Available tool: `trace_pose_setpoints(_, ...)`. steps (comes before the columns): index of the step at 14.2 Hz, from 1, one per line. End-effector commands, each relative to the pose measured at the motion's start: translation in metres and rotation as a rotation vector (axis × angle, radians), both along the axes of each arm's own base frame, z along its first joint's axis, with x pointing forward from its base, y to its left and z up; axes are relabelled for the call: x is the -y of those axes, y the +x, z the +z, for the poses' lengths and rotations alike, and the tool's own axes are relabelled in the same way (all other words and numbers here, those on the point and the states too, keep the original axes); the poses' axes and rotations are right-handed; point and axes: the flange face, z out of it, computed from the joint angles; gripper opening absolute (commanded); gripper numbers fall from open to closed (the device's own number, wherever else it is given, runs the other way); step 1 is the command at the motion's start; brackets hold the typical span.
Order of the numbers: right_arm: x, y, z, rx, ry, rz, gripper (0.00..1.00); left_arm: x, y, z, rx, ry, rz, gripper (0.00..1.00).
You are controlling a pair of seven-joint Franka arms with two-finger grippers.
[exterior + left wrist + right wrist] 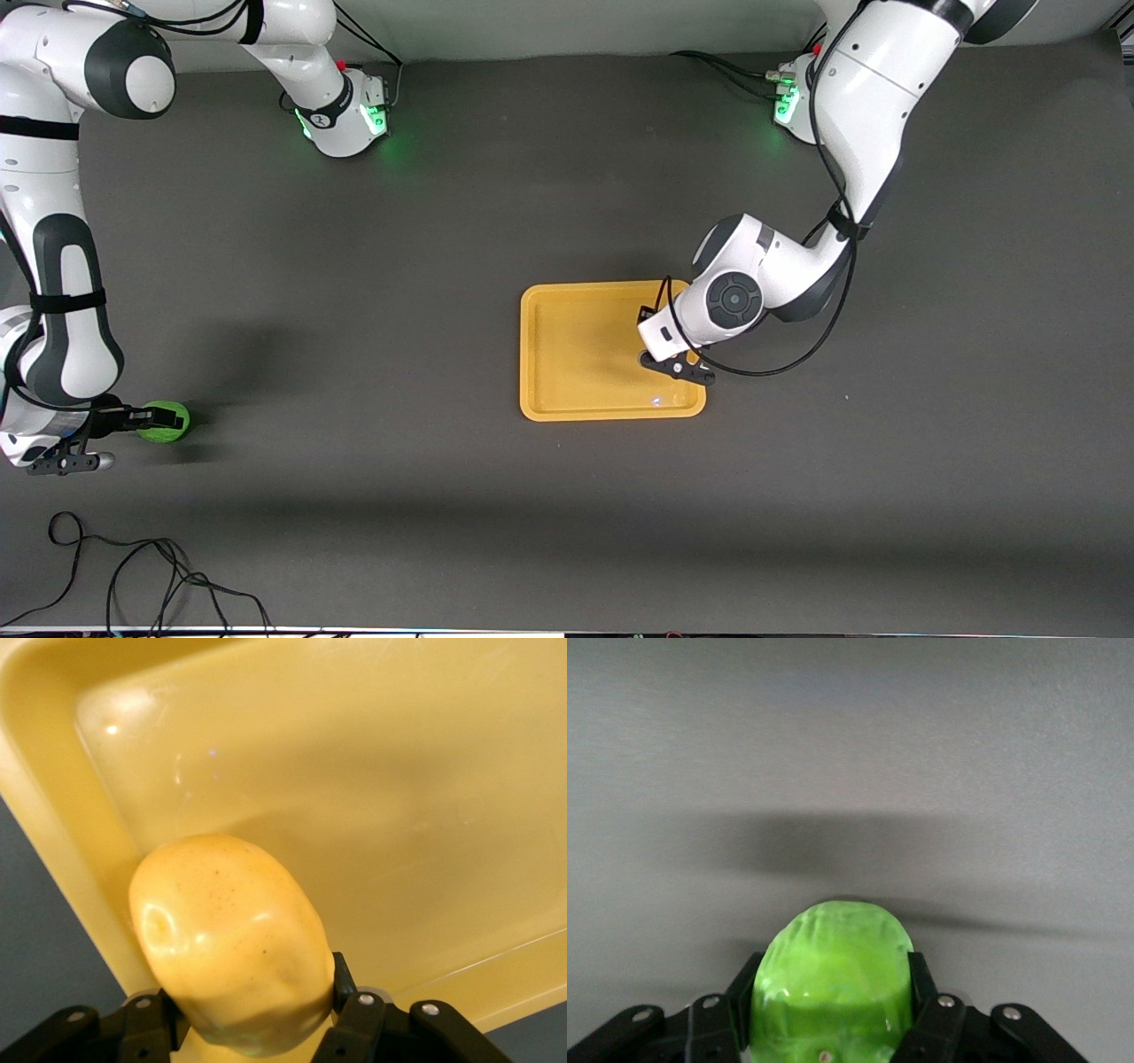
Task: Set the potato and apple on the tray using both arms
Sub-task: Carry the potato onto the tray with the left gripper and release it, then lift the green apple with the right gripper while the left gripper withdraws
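The yellow-orange tray (585, 350) lies flat near the middle of the table. My left gripper (678, 365) is low over the tray's end toward the left arm. It is shut on the potato (226, 939), a bumpy yellow-orange lump held between the black fingers (341, 979) just above the tray floor (372, 771). The arm's hand hides the potato in the front view. My right gripper (133, 421) is low at the right arm's end of the table. It is shut on the bright green apple (166, 421), which also shows in the right wrist view (833, 974). I cannot tell whether the apple touches the mat.
A dark grey mat (399, 266) covers the table. Loose black cables (159, 567) lie near the table's front edge at the right arm's end. The two arm bases (350, 115) (797, 102) with green lights stand along the back.
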Motion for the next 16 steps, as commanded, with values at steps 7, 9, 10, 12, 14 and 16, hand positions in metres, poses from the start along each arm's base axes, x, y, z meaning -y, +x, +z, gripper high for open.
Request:
trace_pose_setpoints(7,-0.133,-0.018,0.27,-0.025,-0.042,0.067,0.32,-0.034,0.032,0.08,0.084,0.0,0.075,1.0)
trace_pose_setpoints(9,-0.175,-0.027,0.288,-0.031,-0.042,0.039,0.32,-0.081,0.044,0.143,0.097,0.027,0.117,1.0)
trace_pose_setpoints(10,-0.198,-0.029,0.296,-0.026,-0.046,0.032,0.32,-0.106,0.045,0.176,0.099,0.045,0.139,1.0)
trace_pose_setpoints(12,-0.249,-0.031,0.304,-0.024,-0.048,0.003,0.32,-0.164,0.055,0.236,0.127,0.067,0.192,1.0)
trace_pose_setpoints(14,-0.323,-0.033,0.306,-0.024,-0.051,-0.038,0.32,-0.202,0.06,0.285,0.153,0.094,0.223,1.0)
trace_pose_setpoints(16,-0.415,-0.04,0.305,-0.012,-0.056,-0.112,0.32,-0.268,0.067,0.327,0.161,0.176,0.252,1.0)
